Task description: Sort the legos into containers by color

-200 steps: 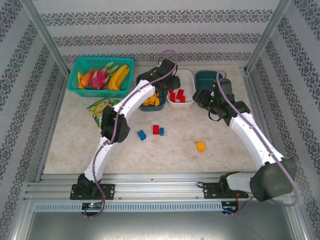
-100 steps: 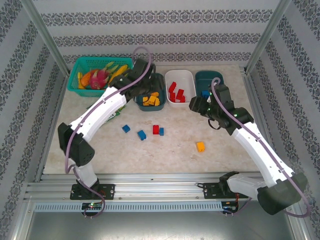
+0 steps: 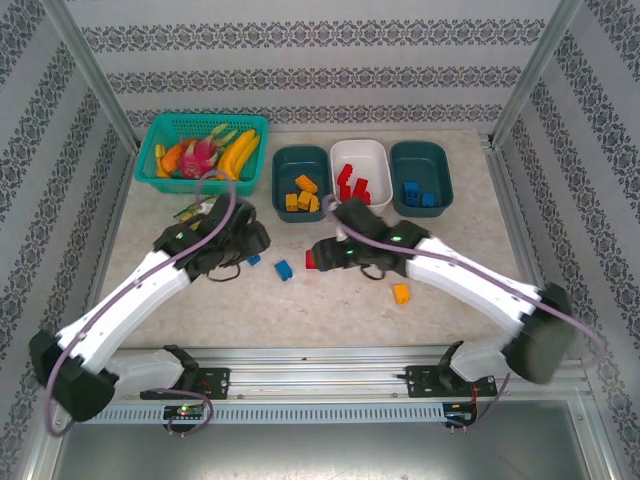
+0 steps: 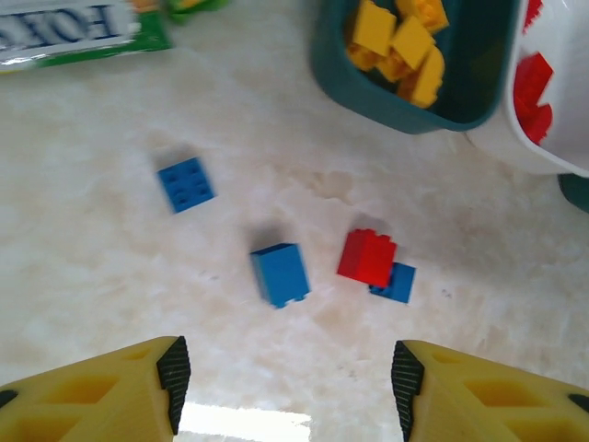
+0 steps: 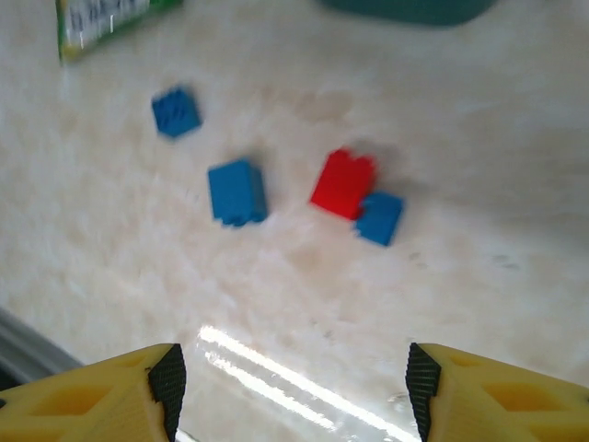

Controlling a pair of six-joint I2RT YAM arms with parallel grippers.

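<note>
The left hand [image 4: 287, 391] and the right hand [image 5: 294, 394] both hang wide and empty over loose bricks on the desk [image 4: 92, 276]. A red brick [image 4: 367, 258] touches a small blue brick [image 4: 396, 283]. A taller blue brick [image 4: 281, 274] stands near, and an orange brick [image 3: 401, 293] lies well apart. They look light, hard and slick, so pinching two flat opposite sides, not the studs, seems safest. The white tub [image 3: 372, 152] holding reds sits behind.

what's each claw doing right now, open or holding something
Left claw: open, holding nothing.
Right claw: open, holding nothing.
</note>
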